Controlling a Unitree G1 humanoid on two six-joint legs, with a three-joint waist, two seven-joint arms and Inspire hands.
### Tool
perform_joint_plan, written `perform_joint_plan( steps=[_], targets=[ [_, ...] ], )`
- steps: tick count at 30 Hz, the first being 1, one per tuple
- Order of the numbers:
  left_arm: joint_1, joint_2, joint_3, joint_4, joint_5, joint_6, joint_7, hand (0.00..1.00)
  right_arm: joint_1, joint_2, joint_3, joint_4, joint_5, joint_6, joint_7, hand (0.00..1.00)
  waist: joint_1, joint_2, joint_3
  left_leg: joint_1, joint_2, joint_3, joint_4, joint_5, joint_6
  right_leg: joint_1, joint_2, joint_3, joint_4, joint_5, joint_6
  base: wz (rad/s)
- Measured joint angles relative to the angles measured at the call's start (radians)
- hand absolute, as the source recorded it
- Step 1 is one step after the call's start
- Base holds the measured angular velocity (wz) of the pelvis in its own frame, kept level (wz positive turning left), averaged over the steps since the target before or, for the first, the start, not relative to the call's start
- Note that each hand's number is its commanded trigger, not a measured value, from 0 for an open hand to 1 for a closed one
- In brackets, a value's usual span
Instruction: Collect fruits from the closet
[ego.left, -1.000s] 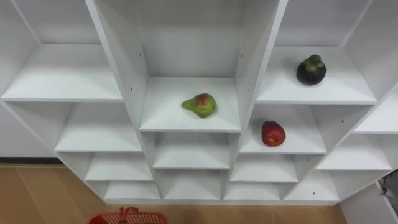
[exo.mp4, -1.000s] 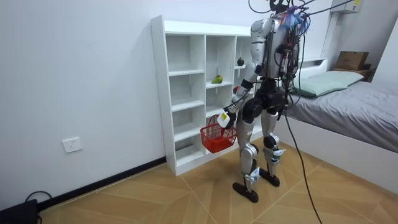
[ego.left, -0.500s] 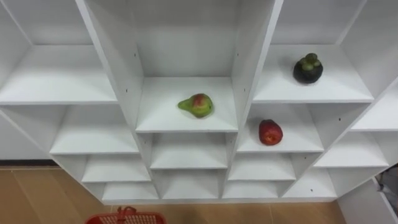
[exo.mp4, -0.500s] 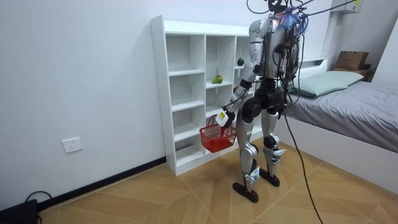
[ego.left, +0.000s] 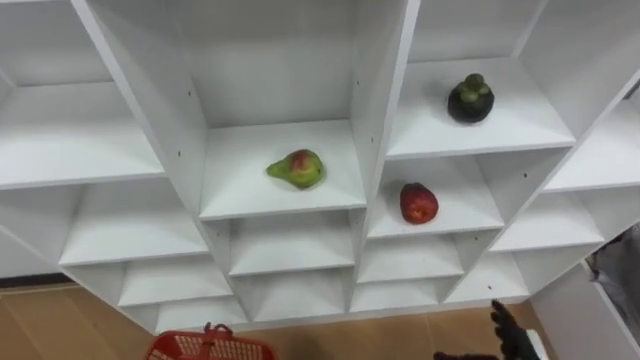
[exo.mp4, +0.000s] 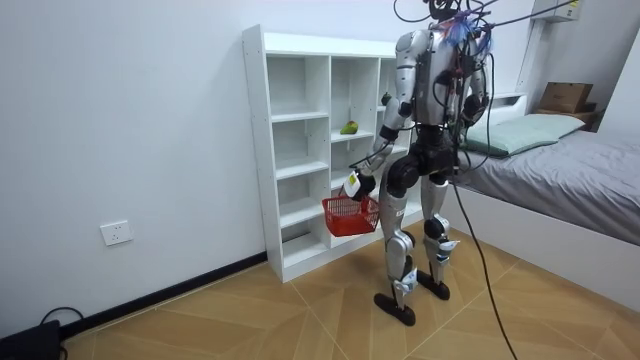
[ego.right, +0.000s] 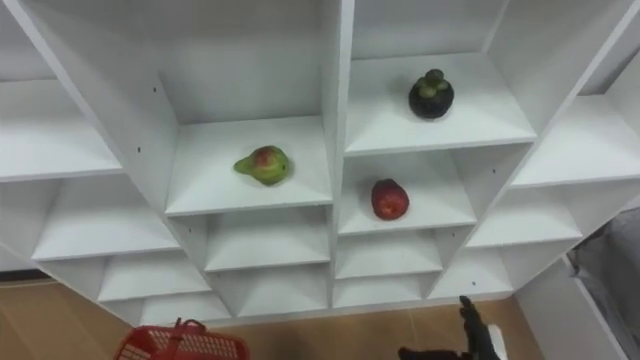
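This is a bedroom in a home. A bed (exo.mp4: 575, 175) with a grey cover and a pale pillow (exo.mp4: 527, 130) stands at the room view's right. A white shelf unit (exo.mp4: 300, 150) stands against the plain wall, above a wooden parquet floor (exo.mp4: 250, 320).

White closet (ego.left: 180, 130) — green-red pear (ego.left: 296, 168), red apple (ego.left: 418, 203), dark mangosteen (ego.left: 470, 99) — red basket (ego.left: 210, 347).

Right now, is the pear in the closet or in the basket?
In the closet. The pear lies on a middle-column shelf, untouched; the red basket hangs below from the left hand.
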Motion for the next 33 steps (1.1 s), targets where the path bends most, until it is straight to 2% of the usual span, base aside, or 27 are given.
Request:
perform_joint_plan(
  steps=[2,4,7,12,15,19,26,29,33],
  targets=[
    [0.003,0.0,-0.002,-0.001,0.0,0.0,0.01,1.0,0.003,0.011,0.0,-0.058,-0.018,-0.023,-0.026,0.0,-0.007,-0.002,-0.0008,0.001,0.001,0.008,-0.004,0.0,0.0,-0.01,0.003,0.01,0.009,0.0,0.0,-0.16],
    [0.009,-0.001,-0.002,-0.016,0.0,-0.002,0.012,1.0,0.024,0.015,0.0,-0.132,-0.027,-0.029,-0.052,0.0,-0.011,-0.004,-0.0009,-0.001,0.001,0.016,-0.006,0.0,0.0,-0.017,0.003,0.015,0.01,0.0,0.0,-0.13],
    [0.023,0.0,-0.002,-0.053,0.0,-0.008,0.015,1.0,0.06,0.017,0.001,-0.2,-0.028,-0.066,-0.096,0.0,-0.013,-0.009,-0.0041,-0.004,0.001,0.02,-0.008,0.0,0.0,-0.023,0.003,0.016,0.01,0.0,0.0,-0.05],
    [0.023,-0.001,-0.025,-0.064,0.0,-0.024,0.011,1.0,0.072,0.018,0.002,-0.294,-0.029,-0.073,-0.158,0.0,-0.016,-0.007,-0.0064,-0.01,0.002,0.024,-0.008,0.0,0.0,-0.032,0.004,0.018,0.012,0.001,0.0,-0.01],
    [0.024,0.001,-0.028,-0.058,0.0,-0.038,0.011,1.0,0.079,0.011,0.002,-0.363,-0.03,-0.108,-0.212,0.0,-0.012,-0.006,-0.0061,-0.007,0.003,0.026,-0.008,0.0,0.0,-0.031,0.005,0.023,0.012,0.001,-0.001,-0.03],
    [0.026,0.003,-0.041,-0.044,-0.001,-0.046,0.013,1.0,0.075,0.006,0.006,-0.411,-0.03,-0.131,-0.286,0.0,-0.009,-0.005,-0.0049,0.004,0.003,0.029,-0.008,-0.001,-0.001,-0.022,0.007,0.031,0.011,0.002,-0.001,-0.04],
    [0.028,0.003,-0.042,-0.045,0.0,-0.046,0.012,1.0,0.075,0.003,0.039,-0.485,-0.103,-0.137,-0.374,0.0,-0.004,0.005,-0.0013,0.004,0.004,0.031,-0.009,-0.001,-0.001,-0.026,0.01,0.04,0.016,0.003,0.0,-0.01],
    [0.028,0.003,-0.043,-0.047,-0.001,-0.046,0.011,1.0,0.075,-0.02,0.065,-0.52,-0.15,-0.156,-0.406,0.0,0.0,0.007,-0.0007,0.004,0.004,0.032,-0.009,-0.001,-0.001,-0.027,0.01,0.042,0.016,0.004,0.0,-0.01],
    [0.027,0.004,-0.054,-0.049,0.0,-0.046,0.01,1.0,0.074,-0.034,0.079,-0.527,-0.177,-0.157,-0.423,0.0,0.012,0.007,-0.0004,0.003,0.004,0.032,-0.009,-0.001,-0.001,-0.028,0.011,0.042,0.016,0.004,0.0,0.0]
  ],
)
